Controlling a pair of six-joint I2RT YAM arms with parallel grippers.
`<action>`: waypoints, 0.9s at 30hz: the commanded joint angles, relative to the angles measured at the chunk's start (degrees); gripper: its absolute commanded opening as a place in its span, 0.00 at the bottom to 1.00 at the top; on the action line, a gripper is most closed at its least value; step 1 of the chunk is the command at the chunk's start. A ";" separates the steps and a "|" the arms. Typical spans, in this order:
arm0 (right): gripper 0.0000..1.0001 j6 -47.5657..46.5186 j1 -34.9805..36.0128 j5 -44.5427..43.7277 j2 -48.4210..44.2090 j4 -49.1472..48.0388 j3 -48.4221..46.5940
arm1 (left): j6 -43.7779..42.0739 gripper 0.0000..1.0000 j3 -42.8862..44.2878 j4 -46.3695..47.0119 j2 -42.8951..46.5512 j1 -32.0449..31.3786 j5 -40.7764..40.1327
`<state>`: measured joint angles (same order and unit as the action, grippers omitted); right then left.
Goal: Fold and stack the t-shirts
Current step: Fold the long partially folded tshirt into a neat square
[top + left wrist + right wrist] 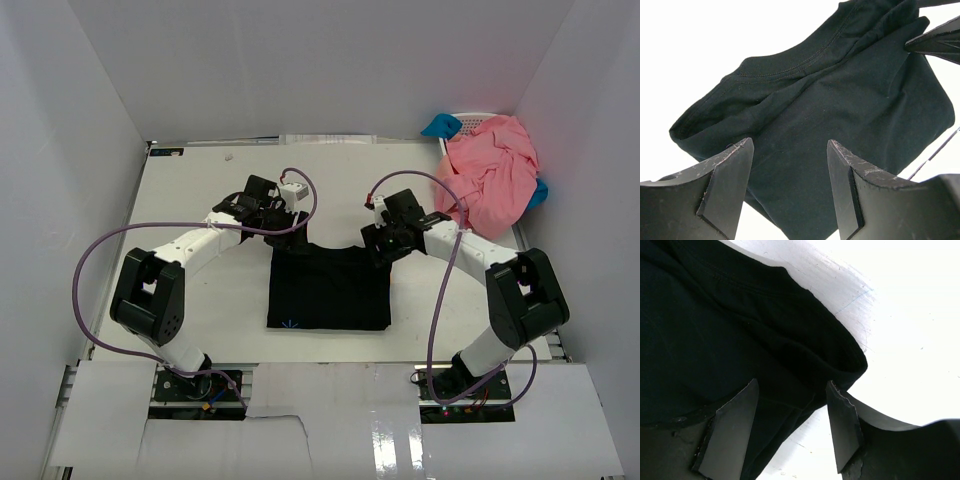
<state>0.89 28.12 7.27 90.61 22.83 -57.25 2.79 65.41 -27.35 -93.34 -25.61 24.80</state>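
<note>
left gripper (790,145) and right gripper (792,385) spread over black t-shirt (328,290)
limp cotton; best pinched at its far corners

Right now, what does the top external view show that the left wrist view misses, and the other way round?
Only the top external view: the salmon-pink t-shirts heaped over the white basket in the far right corner, a blue item beside them, and the black shirt's whole folded, roughly rectangular outline. Only the left wrist view: the collar ribbing with its stitching up close, and the scuffed fingertips. Both: the black t-shirt, with the left pincer open over its collar end.
</note>
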 commanded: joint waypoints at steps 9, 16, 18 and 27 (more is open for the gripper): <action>0.42 -2.29 -1.05 3.81 -0.69 0.29 -0.32 | -0.85 0.71 1.04 0.37 1.93 0.29 0.25; 0.50 -2.03 -1.14 4.16 -1.14 1.16 0.21 | -0.85 0.71 0.69 0.20 2.20 0.29 -0.28; 0.44 -1.85 -1.14 4.16 -1.14 1.52 0.21 | -0.85 0.71 0.60 0.20 2.20 0.29 -0.19; 0.27 -1.33 -1.22 4.34 0.71 2.22 0.04 | -0.85 0.71 0.34 0.02 1.85 0.29 -0.45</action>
<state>-0.43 27.29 10.72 90.50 24.10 -57.23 2.76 65.41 -27.38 -93.32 -25.61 24.45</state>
